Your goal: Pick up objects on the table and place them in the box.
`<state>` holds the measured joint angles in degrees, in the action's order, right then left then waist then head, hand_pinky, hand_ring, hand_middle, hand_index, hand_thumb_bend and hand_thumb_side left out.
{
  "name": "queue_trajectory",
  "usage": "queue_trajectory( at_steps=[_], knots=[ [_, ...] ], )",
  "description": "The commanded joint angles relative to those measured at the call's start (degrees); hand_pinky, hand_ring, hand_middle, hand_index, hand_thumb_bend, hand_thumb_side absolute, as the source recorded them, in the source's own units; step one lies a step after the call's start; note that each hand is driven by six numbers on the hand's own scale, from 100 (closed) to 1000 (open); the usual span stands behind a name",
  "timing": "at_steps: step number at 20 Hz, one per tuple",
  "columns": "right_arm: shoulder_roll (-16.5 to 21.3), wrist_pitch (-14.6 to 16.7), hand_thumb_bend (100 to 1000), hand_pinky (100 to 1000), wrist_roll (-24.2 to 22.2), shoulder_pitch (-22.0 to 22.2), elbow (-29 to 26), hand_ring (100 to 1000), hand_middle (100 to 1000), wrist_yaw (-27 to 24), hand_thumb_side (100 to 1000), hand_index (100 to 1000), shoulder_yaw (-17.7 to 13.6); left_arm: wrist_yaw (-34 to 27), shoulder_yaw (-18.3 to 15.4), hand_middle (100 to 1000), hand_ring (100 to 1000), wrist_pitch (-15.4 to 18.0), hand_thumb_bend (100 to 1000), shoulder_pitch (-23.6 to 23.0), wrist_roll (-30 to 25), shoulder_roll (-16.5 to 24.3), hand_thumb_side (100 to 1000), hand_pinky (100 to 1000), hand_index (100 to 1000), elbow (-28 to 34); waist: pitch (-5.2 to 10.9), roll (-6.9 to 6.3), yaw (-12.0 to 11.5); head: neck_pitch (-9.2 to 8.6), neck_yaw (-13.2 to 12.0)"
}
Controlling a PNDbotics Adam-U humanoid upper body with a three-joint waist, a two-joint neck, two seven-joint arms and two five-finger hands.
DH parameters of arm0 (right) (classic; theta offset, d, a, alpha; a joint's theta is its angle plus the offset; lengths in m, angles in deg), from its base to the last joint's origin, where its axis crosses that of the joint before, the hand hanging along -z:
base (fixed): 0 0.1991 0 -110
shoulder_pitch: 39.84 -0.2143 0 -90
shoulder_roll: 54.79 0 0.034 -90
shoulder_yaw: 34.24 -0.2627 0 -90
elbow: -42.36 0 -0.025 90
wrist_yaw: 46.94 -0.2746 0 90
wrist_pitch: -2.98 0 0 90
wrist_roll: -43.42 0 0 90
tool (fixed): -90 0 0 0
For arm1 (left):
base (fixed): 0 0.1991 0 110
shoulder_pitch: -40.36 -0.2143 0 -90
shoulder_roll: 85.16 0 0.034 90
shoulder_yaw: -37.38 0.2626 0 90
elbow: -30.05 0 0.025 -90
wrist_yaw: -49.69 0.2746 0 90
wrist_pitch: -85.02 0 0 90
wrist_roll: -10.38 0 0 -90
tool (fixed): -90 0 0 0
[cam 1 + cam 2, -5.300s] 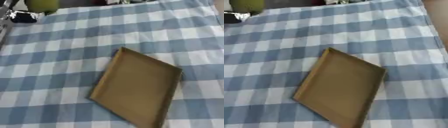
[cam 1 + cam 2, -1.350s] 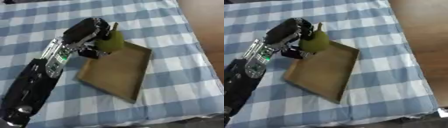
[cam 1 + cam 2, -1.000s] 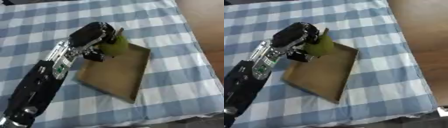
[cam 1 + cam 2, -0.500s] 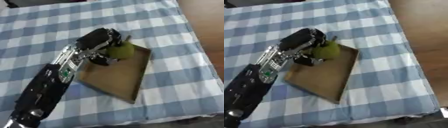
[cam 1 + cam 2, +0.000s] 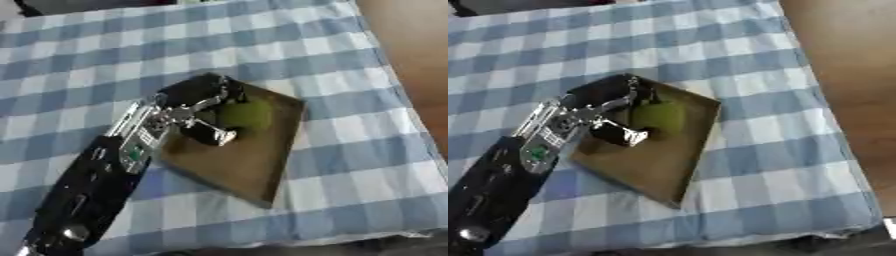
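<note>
Object: a rounded yellow-green fruit (image 5: 246, 114), pear-like, blurred.
Where: inside the shallow brown box (image 5: 262, 165), near its far left corner, on the box floor.
Left hand (image 5: 199, 102): over the box's far left edge, fingers curled round the fruit's left side.
Bench (image 5: 350, 75): covered by a blue and white checked cloth; box lies askew on it.
Right hand: not visible.

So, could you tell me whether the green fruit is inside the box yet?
Inside: the green fruit sits within the brown box's walls, near its far corner, with the left hand against it.
</note>
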<state>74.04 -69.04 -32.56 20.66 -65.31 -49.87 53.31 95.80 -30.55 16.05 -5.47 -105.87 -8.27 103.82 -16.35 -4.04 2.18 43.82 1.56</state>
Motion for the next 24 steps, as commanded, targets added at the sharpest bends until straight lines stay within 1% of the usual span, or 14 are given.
queue_trajectory(
  at_steps=[1,2,3,4,5,6,7,8,13,16,19,20,22,24],
  knots=[
    [1.37,0.01,100,751,-0.03,-0.19,0.02,737,617,-0.02,464,729,-0.99,-0.02,-0.31,712,548,-0.28,100,0.39,-2.94,0.22,513,695,856,1.85,0.77,0.68,-0.10,0.29,-0.08],
    [1.37,0.00,100,751,-0.01,-0.06,0.08,738,617,0.03,470,729,-1.05,0.21,-0.34,814,737,-0.16,100,0.30,-3.60,0.29,715,819,915,2.16,0.70,0.71,-0.17,0.29,-0.02],
    [1.40,-0.02,100,751,0.06,0.14,0.19,738,617,0.09,470,729,-1.18,0.59,-0.38,872,856,0.08,100,0.17,-4.26,0.37,850,923,940,2.56,0.64,0.75,-0.27,0.29,0.12],
    [1.44,-0.05,100,751,0.16,0.32,0.32,738,617,0.12,470,729,-1.30,1.22,-0.51,892,900,0.37,100,0.09,-4.68,0.50,908,971,951,3.09,0.60,0.80,-0.37,0.29,0.29],
    [1.48,-0.06,100,751,0.24,0.47,0.42,738,616,0.14,470,729,-1.39,2.01,-0.70,904,926,0.65,100,0.03,-4.79,0.62,938,999,958,3.64,0.58,0.83,-0.44,0.29,0.45],
    [1.54,-0.04,100,751,0.30,0.57,0.49,738,617,0.18,470,729,-1.44,2.96,-0.92,914,951,0.82,100,0.01,-4.56,0.76,953,1000,966,4.14,0.57,0.86,-0.50,0.29,0.59],
    [1.59,-0.02,100,751,0.35,0.65,0.52,738,617,0.22,470,729,-1.48,3.97,-1.14,917,963,0.92,107,-0.01,-4.03,0.87,942,1000,968,4.53,0.57,0.90,-0.54,0.29,0.67],
    [1.66,0.03,100,751,0.40,0.71,0.52,738,617,0.26,470,729,-1.53,5.01,-1.36,921,977,0.99,147,-0.02,-3.13,0.98,917,1000,968,4.92,0.58,0.94,-0.61,0.29,0.76],
    [1.90,0.13,100,751,0.72,1.13,0.53,737,617,0.52,470,730,-1.75,8.49,-1.84,923,981,1.29,176,-0.37,1.20,1.15,876,1000,970,5.56,0.63,1.12,-0.88,0.29,1.29],
    [2.05,0.17,100,751,0.96,1.59,0.53,737,617,0.78,470,731,-1.98,9.81,-2.45,919,976,1.27,187,-0.44,4.25,1.58,802,1000,971,6.38,0.61,1.22,-1.15,0.29,1.91],
    [2.27,0.21,100,752,1.52,2.24,0.47,737,618,1.01,470,731,-2.48,10.87,-3.65,906,961,0.72,164,-0.47,9.01,2.41,755,1000,960,7.74,0.56,1.36,-1.59,0.29,2.32],
    [2.33,0.23,100,752,1.76,2.46,0.42,736,618,1.09,470,732,-2.69,10.60,-4.15,892,942,0.38,100,-0.52,10.70,2.62,745,993,941,8.05,0.54,1.43,-1.72,0.29,2.42],
    [2.53,0.24,100,751,2.57,3.07,0.30,735,619,1.22,460,733,-3.46,5.98,-5.58,887,918,-0.31,100,-0.87,15.09,2.90,747,979,912,8.70,0.51,1.62,-2.09,0.29,2.79],
    [2.72,0.22,100,751,3.68,3.84,0.06,734,619,1.31,447,733,-4.41,-2.45,-6.75,882,906,-0.46,100,-1.15,18.18,3.45,718,973,897,9.36,0.51,1.78,-2.46,0.29,3.24]
  ],
)
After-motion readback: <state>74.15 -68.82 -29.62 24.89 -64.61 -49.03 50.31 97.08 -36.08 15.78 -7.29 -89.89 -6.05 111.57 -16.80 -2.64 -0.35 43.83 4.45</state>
